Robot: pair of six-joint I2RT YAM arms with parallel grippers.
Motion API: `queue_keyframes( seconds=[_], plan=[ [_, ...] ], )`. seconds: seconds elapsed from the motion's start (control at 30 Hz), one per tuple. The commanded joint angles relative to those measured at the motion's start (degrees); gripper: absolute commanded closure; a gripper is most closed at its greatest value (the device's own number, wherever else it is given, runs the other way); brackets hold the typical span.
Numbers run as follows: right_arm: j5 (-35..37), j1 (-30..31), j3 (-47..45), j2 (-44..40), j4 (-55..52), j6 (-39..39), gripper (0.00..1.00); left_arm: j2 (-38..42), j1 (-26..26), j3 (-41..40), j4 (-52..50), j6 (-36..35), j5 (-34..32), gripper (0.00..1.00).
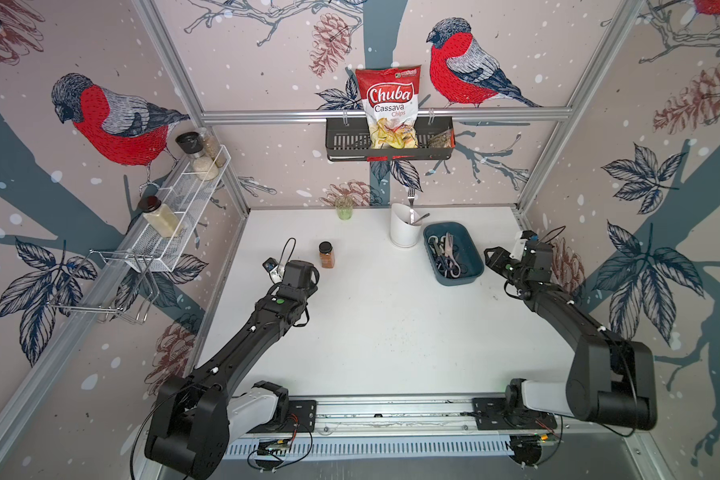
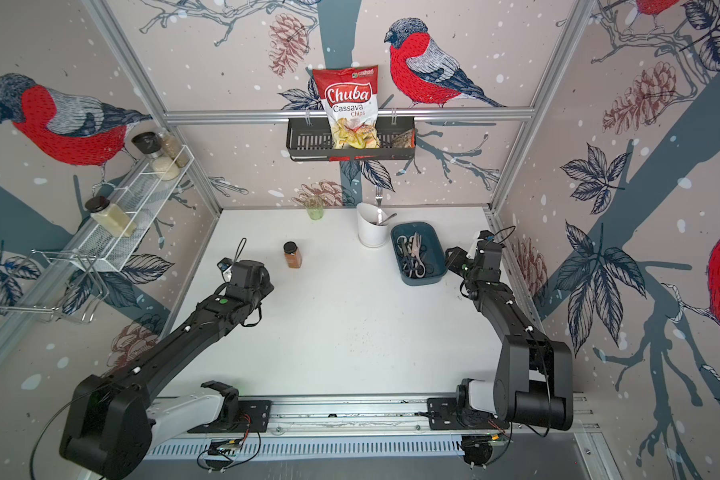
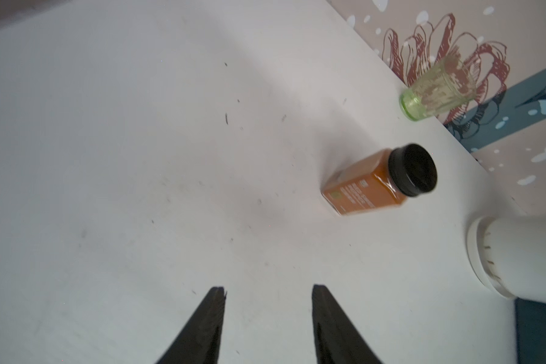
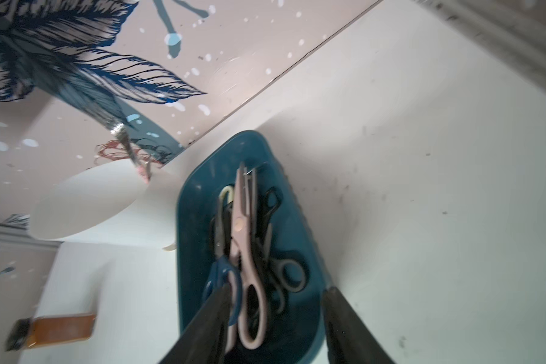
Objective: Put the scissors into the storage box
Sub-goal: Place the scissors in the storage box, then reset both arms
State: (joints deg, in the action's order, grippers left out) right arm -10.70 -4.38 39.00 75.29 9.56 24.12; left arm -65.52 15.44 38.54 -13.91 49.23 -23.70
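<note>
Jaws of left end effector and right end effector seem half-open, empty.

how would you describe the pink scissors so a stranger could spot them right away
Look to the white table's far right side, at the teal storage box beside the white utensil holder. Among the scissors inside, it lies on top: the only pale pink pair.

The storage box is smooth, faintly glossy plastic, the scissors pair plastic handles with steel blades, and the desk is matt, scuffed white.
</note>
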Motion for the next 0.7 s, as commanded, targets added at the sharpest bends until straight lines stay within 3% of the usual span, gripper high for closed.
queue_keyframes(
  seconds=[0.0, 0.13, 0.2, 0.33, 0.53, 0.67],
  plan=[
    [14.01, -0.25, -4.72, -2.10, 6.57, -5.35, 0.47, -0.45, -2.07, -1.60, 7.59, -10.32, -10.50, 0.39],
    [18.32, -0.11, -14.58, -3.02, 24.62, -10.81, 0.47, -3.33, -4.35, -5.11, 22.55, -29.28, -8.62, 0.33],
    [19.37, 0.04, -17.71, -1.74, 32.02, -12.41, 0.47, -6.88, -5.60, -5.15, 26.30, -34.60, -7.31, 0.32],
    [19.73, 1.83, -21.84, 1.81, 44.38, -15.26, 0.47, -13.42, -9.61, -6.97, 35.26, -37.60, -3.26, 0.32],
    [28.71, 9.86, -28.74, 10.79, 67.69, -22.71, 0.46, -17.22, -10.35, -13.68, 56.24, -43.51, -2.41, 0.33],
    [30.06, 10.13, -29.18, 11.36, 67.71, -22.14, 0.44, -19.01, -10.70, -15.56, 65.38, -43.28, -5.56, 0.34]
  ],
)
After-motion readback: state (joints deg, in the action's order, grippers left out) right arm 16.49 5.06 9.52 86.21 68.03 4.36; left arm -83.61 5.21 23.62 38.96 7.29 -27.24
